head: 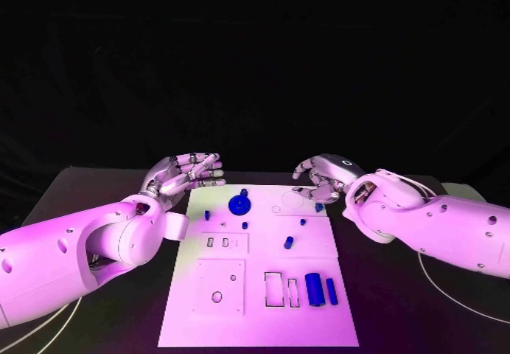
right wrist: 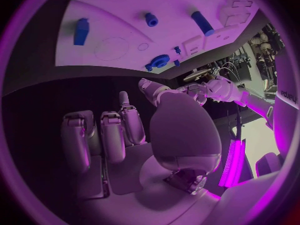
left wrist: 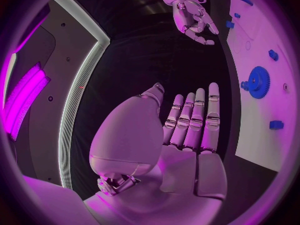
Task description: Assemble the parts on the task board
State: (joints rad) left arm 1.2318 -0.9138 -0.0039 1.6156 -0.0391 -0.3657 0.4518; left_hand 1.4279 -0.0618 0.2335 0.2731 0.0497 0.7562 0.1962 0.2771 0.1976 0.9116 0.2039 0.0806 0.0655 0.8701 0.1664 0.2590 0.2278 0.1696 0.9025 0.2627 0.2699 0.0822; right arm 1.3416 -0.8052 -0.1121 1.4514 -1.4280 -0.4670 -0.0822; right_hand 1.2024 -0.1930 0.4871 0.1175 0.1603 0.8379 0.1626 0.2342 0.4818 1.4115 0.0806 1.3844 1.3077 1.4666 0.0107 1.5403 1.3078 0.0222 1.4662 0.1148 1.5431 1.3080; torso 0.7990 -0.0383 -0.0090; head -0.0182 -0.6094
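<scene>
A black worktop (head: 96,184) against a dark room carries the white task board (head: 260,324) at its middle, with blue parts: a gear (head: 240,205) toward the far edge, a cylinder (head: 314,289) nearer. Left robot hand (head: 189,174) hovers spread, empty; right robot hand (head: 320,179) is curled, holding nothing.

One white task board (head: 260,324) lies on one black table (head: 96,184). On the board sit about nine blue parts: one gear (head: 240,205), one thick cylinder (head: 314,288), one slimmer rod (head: 332,291) and some six small pieces. Two hands are there, left hand (head: 189,174) and right hand (head: 321,177).
</scene>
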